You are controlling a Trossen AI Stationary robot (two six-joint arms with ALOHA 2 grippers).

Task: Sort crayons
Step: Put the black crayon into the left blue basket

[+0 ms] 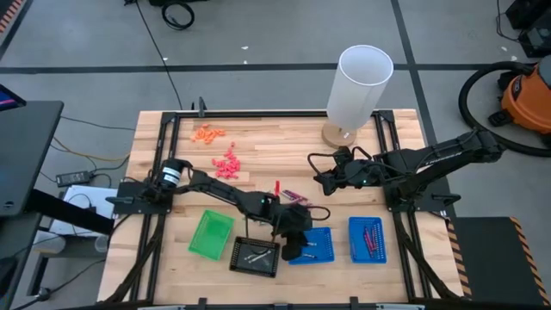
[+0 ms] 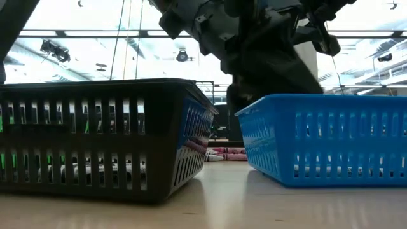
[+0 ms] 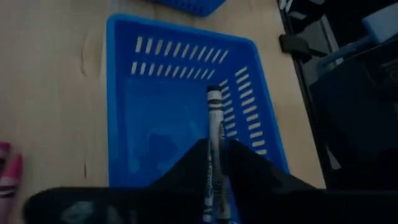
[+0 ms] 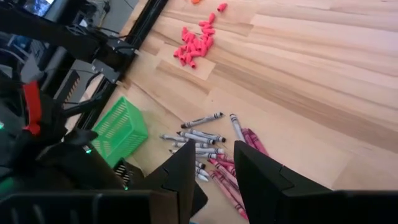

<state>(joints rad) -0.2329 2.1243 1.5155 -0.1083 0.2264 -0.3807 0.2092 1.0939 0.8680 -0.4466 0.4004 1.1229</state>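
Gripped between the fingers of the left gripper [image 3: 214, 186], a grey-white crayon [image 3: 214, 124] is pointing forward over the near blue tray [image 3: 186, 106], whose floor is showing almost bare directly beyond the fingertips. That crayon is clamped, not yet dropped.

Sorting is partly done, judging by the trays. In the high view the left gripper [image 1: 297, 231] is hanging over the blue tray [image 1: 312, 245], which is holding only a stick or two. Beside it, on the side away from the arm's base, the second blue tray [image 1: 368, 239] is carrying several maroon crayons [image 1: 372, 237]. On the arm's base side, the black tray [image 1: 255, 257] is holding a few grey-white sticks, and the green tray [image 1: 211, 234] beyond it appears to hold nothing.

Much work is remaining: just ahead of the right gripper [image 4: 214, 171], whose fingers are standing apart with nothing between them, a loose pile of crayons [image 4: 208, 143], grey-white and maroon mixed, is lying on the table [image 4: 311, 68].

No brand or label is legible; the held crayon's wrapper is showing dark bands, but any lettering is too small to read.
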